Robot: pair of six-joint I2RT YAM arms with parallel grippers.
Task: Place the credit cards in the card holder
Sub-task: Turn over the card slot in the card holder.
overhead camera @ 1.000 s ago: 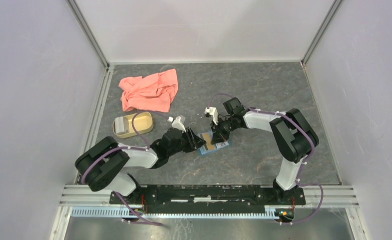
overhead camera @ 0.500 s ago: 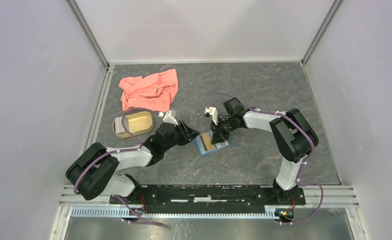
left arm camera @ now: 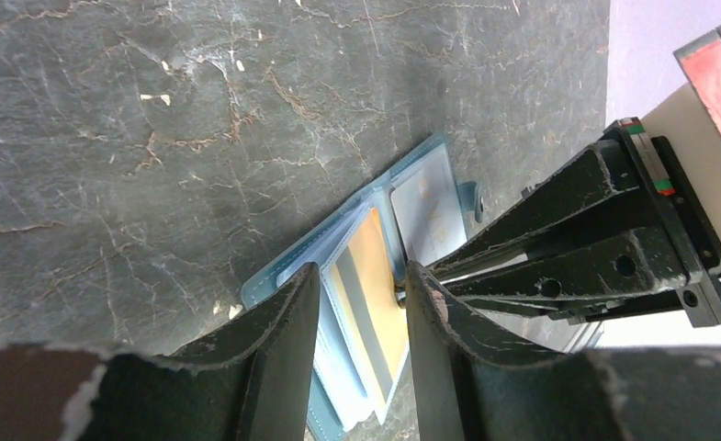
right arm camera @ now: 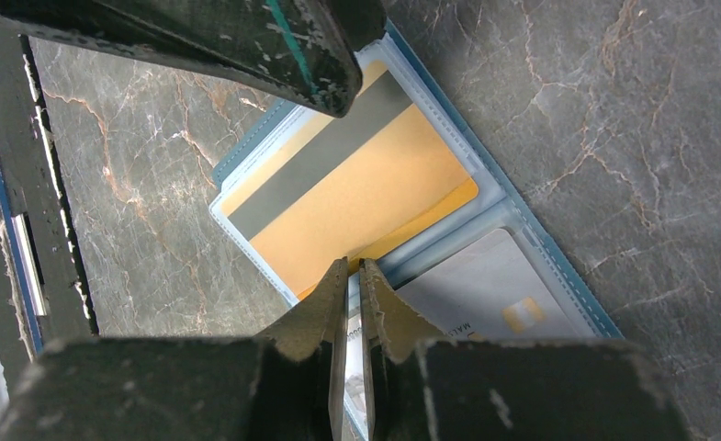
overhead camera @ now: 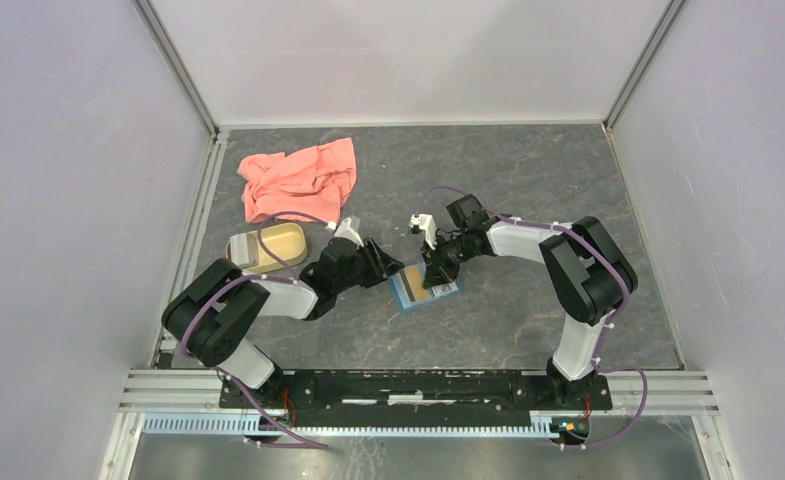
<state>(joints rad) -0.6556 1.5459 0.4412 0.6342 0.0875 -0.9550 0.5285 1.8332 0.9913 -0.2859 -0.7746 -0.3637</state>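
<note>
The teal card holder (overhead camera: 423, 290) lies open on the dark table. A gold-yellow card (right arm camera: 356, 188) with a dark stripe sits in its left sleeve, and a pale card (right arm camera: 499, 294) in its right sleeve. No dark card shows. My right gripper (right arm camera: 354, 264) is shut on a thin pale leaf at the holder's middle fold; it also shows in the top view (overhead camera: 431, 275). My left gripper (left arm camera: 361, 268) is open and empty, just off the holder's left edge (overhead camera: 396, 268). The gold card (left arm camera: 375, 276) shows between its fingers.
A tan oval dish (overhead camera: 268, 247) stands just behind the left arm. A salmon-pink cloth (overhead camera: 298, 180) lies at the back left. Metal rails and pale walls bound the table.
My left gripper has drawn back off the holder's left half, leaving the gold card in the sleeve, and its elbow has swung. The right gripper has not moved.
</note>
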